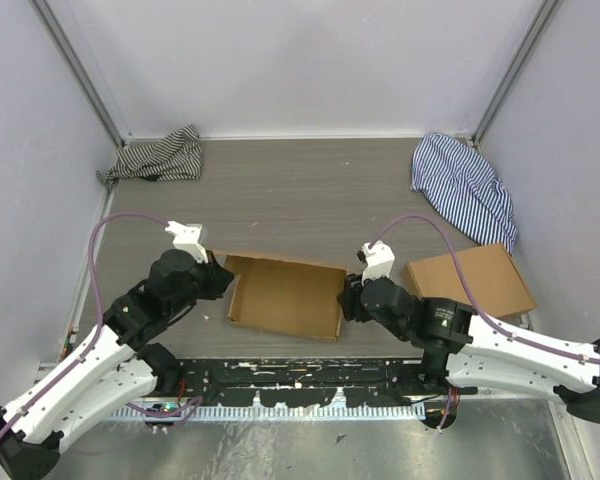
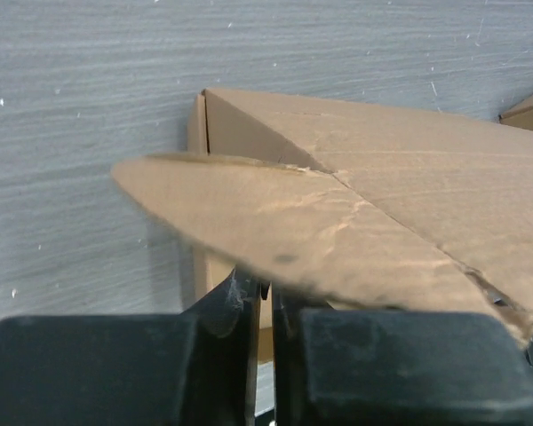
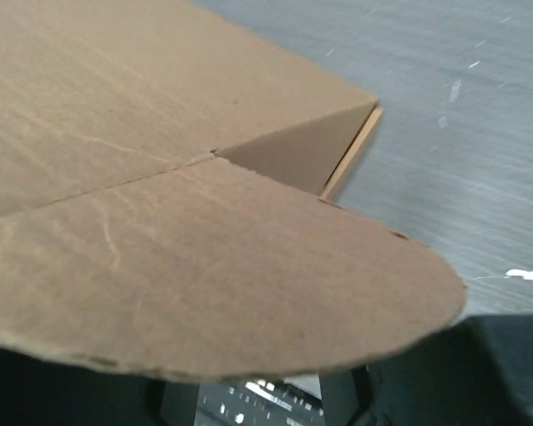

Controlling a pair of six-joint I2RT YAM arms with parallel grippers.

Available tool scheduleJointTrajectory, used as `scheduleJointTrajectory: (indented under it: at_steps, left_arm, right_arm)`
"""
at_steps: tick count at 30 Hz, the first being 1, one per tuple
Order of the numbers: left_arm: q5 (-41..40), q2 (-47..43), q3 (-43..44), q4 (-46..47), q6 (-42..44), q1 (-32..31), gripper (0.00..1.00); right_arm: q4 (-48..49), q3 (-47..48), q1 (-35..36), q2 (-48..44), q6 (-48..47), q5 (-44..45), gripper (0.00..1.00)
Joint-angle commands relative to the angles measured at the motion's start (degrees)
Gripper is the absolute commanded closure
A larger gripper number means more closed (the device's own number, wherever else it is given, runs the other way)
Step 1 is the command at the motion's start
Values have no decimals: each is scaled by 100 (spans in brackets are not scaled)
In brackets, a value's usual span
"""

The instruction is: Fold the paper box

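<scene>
The paper box lies in the middle of the table as a shallow brown cardboard tray with its walls partly raised. My left gripper is at the box's left end. In the left wrist view a rounded flap covers the tips of the left gripper. Its jaws stand only a thin slit apart, and whether they pinch cardboard is hidden. My right gripper is at the box's right end. In the right wrist view another rounded flap lies over the right gripper, whose jaws stand well apart with nothing between them.
A closed brown cardboard box lies right of the box, beside the right arm. Striped cloths lie crumpled at the back left and back right. White walls enclose the table on three sides.
</scene>
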Motion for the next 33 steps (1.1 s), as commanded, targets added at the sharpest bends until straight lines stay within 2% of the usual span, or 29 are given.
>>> scheduleJointTrajectory:
  at_steps: [1,3,7,11,12,14,17,21,27,30,33]
  left_arm:
    - [180,-304,15,-1005,-402,-2,83]
    - [308,-475,70,-1198,-645,-30,73]
    - [660,-709,249,-1526,-1072,-34,58]
    - [745,-849,413,-2006,-1279,-35,54]
    - [766,-889,427,-2130,-1352,-37,53]
    - [936,-982,466,-2269,-1528,-36,50]
    - [1134,-1190,587,-2434,-1872,-36,47]
    - [1340,-1669,821,-2432,-2149,-36,49]
    - [1092,-2369,1224,-2184,-2190,-34,54]
    - [798,-2274,1327,-1945,-2042,-32,52]
    - [698,-1595,1472,-1623,-1689,-31,52]
  right_arm:
    - [-266,211,41,-145,-144,-1524,49]
    - [-316,349,48,-179,-209,-2211,48]
    - [-499,588,48,-380,-235,-2742,46]
    - [-622,620,47,-632,-267,-3205,37]
    - [-641,612,48,-686,-262,-3335,28]
    - [-647,587,48,-807,-248,-3478,20]
    - [-526,600,48,-1030,-223,-3491,19]
    - [-322,920,47,-1210,-394,-3407,19]
    - [-185,1438,47,-754,-683,-2529,25]
    - [-25,1632,48,-99,-817,-2117,33]
    - [68,1908,41,687,-939,-1703,42]
